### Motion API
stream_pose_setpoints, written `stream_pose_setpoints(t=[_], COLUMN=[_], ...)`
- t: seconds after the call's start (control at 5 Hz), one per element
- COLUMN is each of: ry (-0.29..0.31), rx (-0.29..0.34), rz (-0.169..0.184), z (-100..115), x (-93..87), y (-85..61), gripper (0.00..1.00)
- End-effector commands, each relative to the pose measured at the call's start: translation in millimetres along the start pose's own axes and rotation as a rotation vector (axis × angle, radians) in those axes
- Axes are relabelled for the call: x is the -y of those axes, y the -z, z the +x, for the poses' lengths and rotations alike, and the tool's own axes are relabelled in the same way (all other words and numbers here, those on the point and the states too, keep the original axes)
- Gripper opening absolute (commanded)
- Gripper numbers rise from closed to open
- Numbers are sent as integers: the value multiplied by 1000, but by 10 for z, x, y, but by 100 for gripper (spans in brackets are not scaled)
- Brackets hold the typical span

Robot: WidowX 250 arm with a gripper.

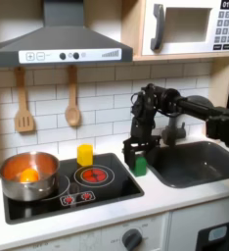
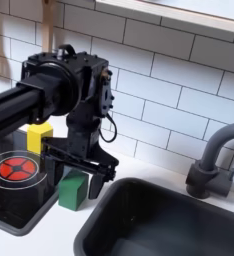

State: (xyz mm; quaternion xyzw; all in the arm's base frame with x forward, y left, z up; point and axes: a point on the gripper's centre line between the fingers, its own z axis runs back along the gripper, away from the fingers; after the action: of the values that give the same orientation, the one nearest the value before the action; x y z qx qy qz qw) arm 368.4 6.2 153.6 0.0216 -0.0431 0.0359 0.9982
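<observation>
1. The gripper (image 2: 86, 168) hangs low over the counter with its jaws spread apart, the green block between them; in the first exterior view the gripper (image 1: 134, 149) sits just off the stove's right edge.
2. Nearest to it is a green block (image 2: 73, 189), resting on the white counter between the stove and the sink, between the open fingers (whether a pad already touches it I cannot tell). In the first exterior view the green block (image 1: 140, 165) stands at the cooktop's right edge.
3. Handling, as a judgement: it looks like a small rigid toy block, light, hard and flat-sided, not fragile. Its smooth faces could slip, so two opposite flat sides are the sensible place to grip.
4. A yellow block (image 2: 38, 137) stands behind on the stove; the first exterior view shows that yellow block (image 1: 84, 154) near the back of the cooktop.
5. The black cooktop (image 1: 108, 191) has a red burner (image 1: 93, 175) and a metal pot (image 1: 28, 176) holding something orange.
6. The sink (image 2: 149, 220) lies close on the second exterior view's right, with a dark faucet (image 2: 213, 160). Tiled wall behind; room is tight.
</observation>
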Motion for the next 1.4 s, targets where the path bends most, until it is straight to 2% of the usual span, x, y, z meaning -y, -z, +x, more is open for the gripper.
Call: stream_pose_setpoints(t=[0.0,0.2,0.4,0.8,1.2], ry=[6,-3,-14,-23,-25], rx=[-23,-41,-31,-33,-2], rz=[-2,3,-13,-22,-33], z=[25,39,72,37,33], x=[17,4,2,37,38], y=[122,187,181,170,55], gripper=[100,100,0,0,0])
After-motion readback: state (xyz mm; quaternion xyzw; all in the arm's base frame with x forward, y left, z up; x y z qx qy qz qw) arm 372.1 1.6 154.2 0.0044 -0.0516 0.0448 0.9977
